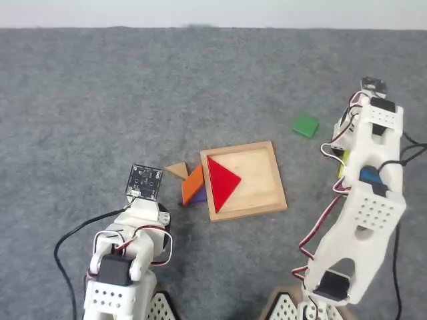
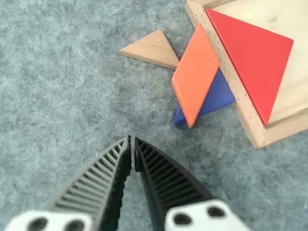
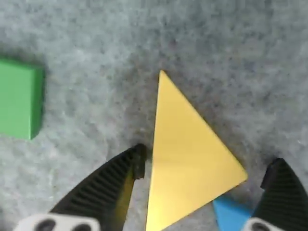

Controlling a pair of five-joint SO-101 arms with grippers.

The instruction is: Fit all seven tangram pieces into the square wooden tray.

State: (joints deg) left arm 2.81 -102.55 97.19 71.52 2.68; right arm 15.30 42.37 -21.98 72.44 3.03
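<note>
The square wooden tray [image 1: 261,190] lies mid-table with a red triangle [image 1: 220,181] inside it along one side. Just outside that side, an orange parallelogram [image 2: 196,73] rests on a blue triangle [image 2: 216,96], beside a tan wooden triangle [image 2: 153,48]. My left gripper [image 2: 132,142] hovers shut and empty over bare carpet short of these pieces. My right gripper [image 3: 208,163] is open, its fingers on either side of a yellow triangle [image 3: 187,159] lying on the carpet. A blue piece [image 3: 231,214] peeks out from under the yellow one. A green square [image 3: 19,98] lies nearby.
Grey carpet covers the whole table. In the high view the green square [image 1: 306,126] sits between the tray and the right arm [image 1: 363,200], and the left arm [image 1: 130,253] stands at the near left. A pale wall edge runs along the far side.
</note>
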